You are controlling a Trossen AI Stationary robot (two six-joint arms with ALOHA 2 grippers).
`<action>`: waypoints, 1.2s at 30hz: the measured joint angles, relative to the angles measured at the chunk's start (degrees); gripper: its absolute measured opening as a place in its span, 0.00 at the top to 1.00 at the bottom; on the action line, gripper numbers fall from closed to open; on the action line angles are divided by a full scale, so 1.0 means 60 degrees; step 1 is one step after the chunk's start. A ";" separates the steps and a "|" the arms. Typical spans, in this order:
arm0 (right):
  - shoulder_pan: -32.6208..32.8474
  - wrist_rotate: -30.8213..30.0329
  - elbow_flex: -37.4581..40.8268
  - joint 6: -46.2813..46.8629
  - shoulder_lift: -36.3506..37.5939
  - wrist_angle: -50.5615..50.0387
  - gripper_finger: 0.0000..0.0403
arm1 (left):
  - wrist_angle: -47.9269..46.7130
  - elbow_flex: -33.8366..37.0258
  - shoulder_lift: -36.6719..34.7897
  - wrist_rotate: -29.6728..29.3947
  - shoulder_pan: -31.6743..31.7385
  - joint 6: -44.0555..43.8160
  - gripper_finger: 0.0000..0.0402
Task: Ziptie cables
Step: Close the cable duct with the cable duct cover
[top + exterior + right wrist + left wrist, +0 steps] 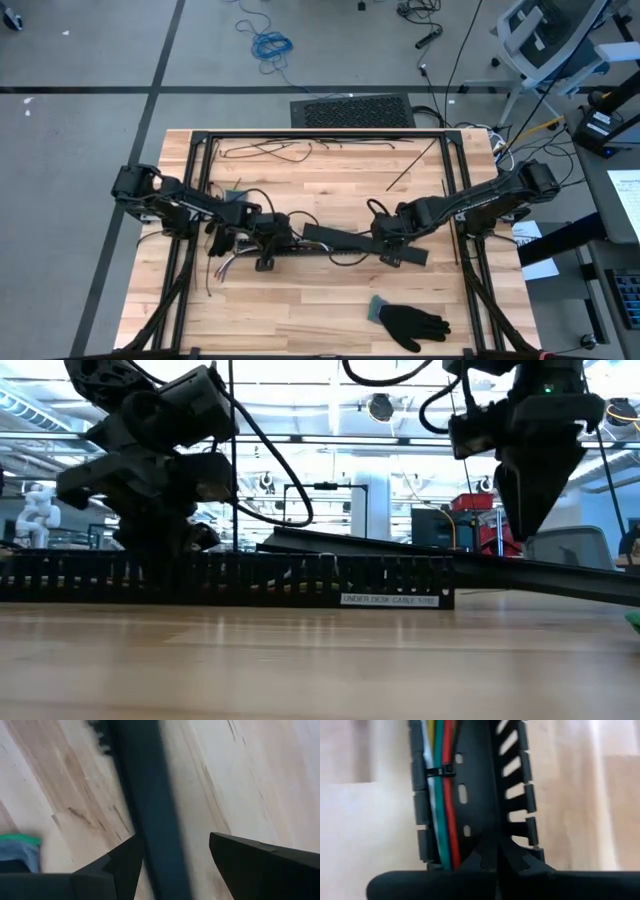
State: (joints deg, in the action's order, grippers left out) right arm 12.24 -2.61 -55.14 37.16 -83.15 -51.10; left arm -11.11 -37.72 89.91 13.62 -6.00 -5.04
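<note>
Left gripper (pixel 248 238): jaws together, pressing down at the left end of the slotted strip (pixel 300 250); judged to be pinning it flat so it is not sliding about

Cables (pixel 443 795): lying lengthwise inside the strip's channel, green and red strands side by side against one toothed wall; a black ziptie (pixel 440 771) is already cinching them to that wall, seen in the left wrist view; loose ends are fanning out past the strip's left end (pixel 225 268)

Flat black cover (pixel 345 242): lying diagonally across the strip's right part, one end raised

Right gripper (pixel 392 240): jaws apart, straddling the cover (pixel 150 810) without clamping it; judged to be either taking or releasing it

Black glove (pixel 412 322): lying on the table (pixel 330 310) near the front edge, well apart from the work
</note>
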 joint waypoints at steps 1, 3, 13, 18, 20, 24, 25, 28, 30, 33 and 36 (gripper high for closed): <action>-0.0012 0.0001 0.0092 -0.0061 0.0004 0.0134 0.46 | 0.0000 -0.0003 0.0000 0.0168 -0.0037 0.0153 1.00; -0.0050 -0.0002 0.0177 -0.0206 0.0000 0.0339 0.46 | 0.0015 -0.0007 0.0000 0.0428 -0.0085 0.0241 1.00; 0.0118 0.1389 0.0176 -0.0791 0.0004 0.1540 0.46 | -0.0055 -0.0091 -0.0004 -0.0005 -0.0065 -0.0582 1.00; 0.0156 0.0855 0.0441 -0.0785 -0.0011 0.1880 0.46 | -0.0066 -0.0120 -0.0004 -0.0027 -0.0065 -0.0598 1.00; 0.0139 0.0975 0.0816 -0.0653 -0.0053 0.2226 0.47 | -0.0069 -0.0123 -0.0004 -0.0031 -0.0065 -0.0597 1.00; 0.0152 0.1258 0.1359 -0.0222 -0.0062 0.3021 0.50 | -0.0073 -0.0127 -0.0004 -0.0038 -0.0065 -0.0601 1.00; 0.0148 0.1245 0.1396 -0.0179 -0.0062 0.3092 0.51 | -0.0073 -0.0127 -0.0004 -0.0042 -0.0065 -0.0603 1.00; 0.0141 0.1157 0.1402 -0.0213 -0.0077 0.3302 0.53 | -0.0069 -0.0127 -0.0004 -0.0050 -0.0065 -0.0601 1.00; 0.0129 0.1158 0.1411 -0.0389 -0.0153 0.3306 0.55 | -0.0069 -0.0127 -0.0004 -0.0063 -0.0065 -0.0601 1.00; 0.0117 0.1244 0.1662 -0.0559 -0.0365 0.3694 0.60 | -0.0066 -0.0127 -0.0004 -0.0139 -0.0069 -0.0601 1.00; 0.0114 0.1447 0.1858 -0.0593 -0.0486 0.4244 0.63 | -0.0056 -0.0134 -0.0004 -0.0267 -0.0067 -0.0609 1.00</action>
State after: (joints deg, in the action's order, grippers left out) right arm 12.92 6.07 -43.99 33.61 -86.07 -25.64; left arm -11.45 -38.52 89.89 12.02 -6.40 -8.69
